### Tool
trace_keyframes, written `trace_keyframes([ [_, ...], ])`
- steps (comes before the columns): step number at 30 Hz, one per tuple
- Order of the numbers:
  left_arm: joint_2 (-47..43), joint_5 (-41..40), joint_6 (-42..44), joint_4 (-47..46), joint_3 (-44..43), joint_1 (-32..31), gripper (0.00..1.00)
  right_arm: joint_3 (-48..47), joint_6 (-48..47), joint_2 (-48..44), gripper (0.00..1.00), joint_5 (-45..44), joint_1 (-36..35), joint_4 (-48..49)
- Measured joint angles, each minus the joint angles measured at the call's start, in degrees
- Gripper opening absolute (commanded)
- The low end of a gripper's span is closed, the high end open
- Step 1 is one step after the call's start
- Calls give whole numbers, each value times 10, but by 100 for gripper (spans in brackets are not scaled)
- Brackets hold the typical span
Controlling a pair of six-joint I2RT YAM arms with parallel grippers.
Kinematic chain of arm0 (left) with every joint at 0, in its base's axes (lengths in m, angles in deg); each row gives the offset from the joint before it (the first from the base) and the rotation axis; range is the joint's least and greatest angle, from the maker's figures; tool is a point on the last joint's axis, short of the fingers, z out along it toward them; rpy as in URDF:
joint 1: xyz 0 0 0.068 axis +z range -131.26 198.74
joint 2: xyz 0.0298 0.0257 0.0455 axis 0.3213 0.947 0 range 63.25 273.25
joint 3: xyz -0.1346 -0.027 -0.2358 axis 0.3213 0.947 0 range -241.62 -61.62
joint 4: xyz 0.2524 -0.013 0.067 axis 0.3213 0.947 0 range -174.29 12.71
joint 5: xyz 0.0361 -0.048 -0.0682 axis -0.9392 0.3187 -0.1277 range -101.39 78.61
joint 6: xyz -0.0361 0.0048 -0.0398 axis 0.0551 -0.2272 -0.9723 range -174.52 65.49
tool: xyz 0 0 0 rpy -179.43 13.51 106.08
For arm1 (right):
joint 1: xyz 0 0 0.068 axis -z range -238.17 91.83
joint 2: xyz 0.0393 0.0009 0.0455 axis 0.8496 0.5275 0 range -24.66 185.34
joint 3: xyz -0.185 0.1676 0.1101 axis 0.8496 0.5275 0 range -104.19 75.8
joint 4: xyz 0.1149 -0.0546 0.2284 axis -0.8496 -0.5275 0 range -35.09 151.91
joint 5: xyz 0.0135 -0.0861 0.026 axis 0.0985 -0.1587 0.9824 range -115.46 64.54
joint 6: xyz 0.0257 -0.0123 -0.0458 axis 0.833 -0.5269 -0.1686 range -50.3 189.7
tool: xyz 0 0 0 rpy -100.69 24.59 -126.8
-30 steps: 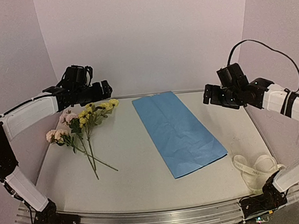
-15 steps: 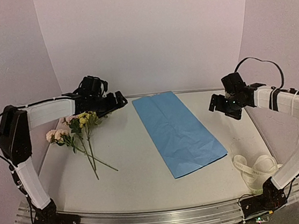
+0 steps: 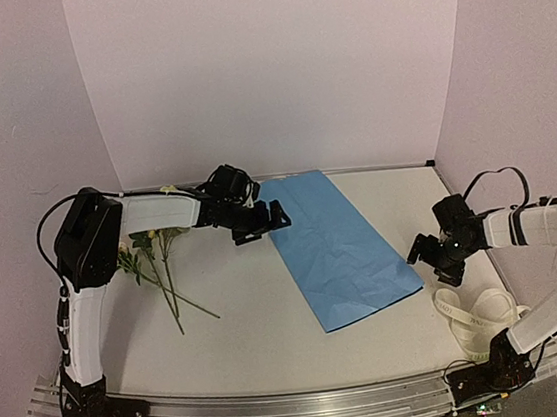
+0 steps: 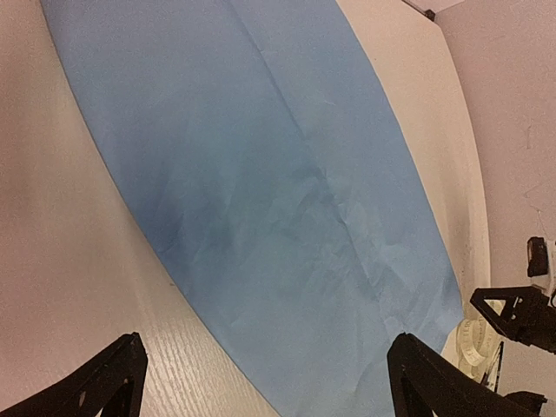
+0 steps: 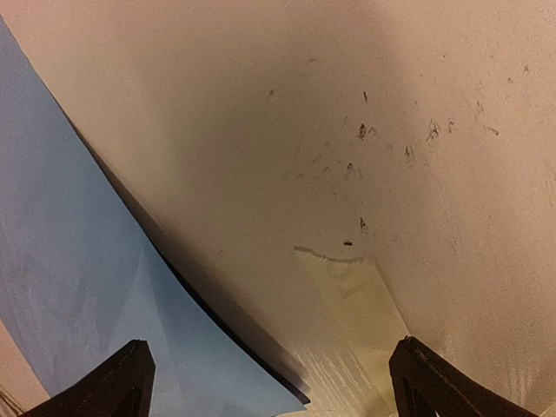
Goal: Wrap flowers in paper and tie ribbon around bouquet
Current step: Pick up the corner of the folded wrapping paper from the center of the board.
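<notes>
1. Flowers (image 3: 154, 263) lie loose on the left of the table (image 3: 251, 322), stems pointing to the near edge, well apart from the paper (image 3: 338, 247).
2. The paper lies flat and lightly creased, running diagonally from the back wall (image 3: 273, 68) toward the near right.
3. The ribbon (image 3: 481, 311) sits in loops at the near right, near the paper's corner.
4. Left gripper (image 3: 263, 225): above the paper's far left edge, jaws spread, empty.
5. Right gripper (image 3: 433, 259): low by the paper's right corner, jaws spread, empty.
6. Surface: off-white wood grain with dark scuff marks (image 5: 365, 130). Pale, plain walls on three sides.
</notes>
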Motion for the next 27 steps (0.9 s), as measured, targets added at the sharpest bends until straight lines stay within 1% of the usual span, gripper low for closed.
trace_keyframes([
  [4, 6, 3, -3, 0, -1, 0, 100, 40, 25, -30, 82, 27, 0, 31],
  [6, 10, 3, -7, 1, -1, 1, 100, 50, 36, -33, 78, 40, 0, 46],
  [14, 13, 3, -11, 1, -1, 1, 100, 58, 54, -30, 59, 70, 0, 80],
  [19, 13, 3, -12, 1, -1, 1, 100, 58, 57, -19, 57, 79, 0, 87],
  [27, 13, 2, -11, 7, -1, 1, 100, 58, 55, -16, 59, 76, 0, 89],
])
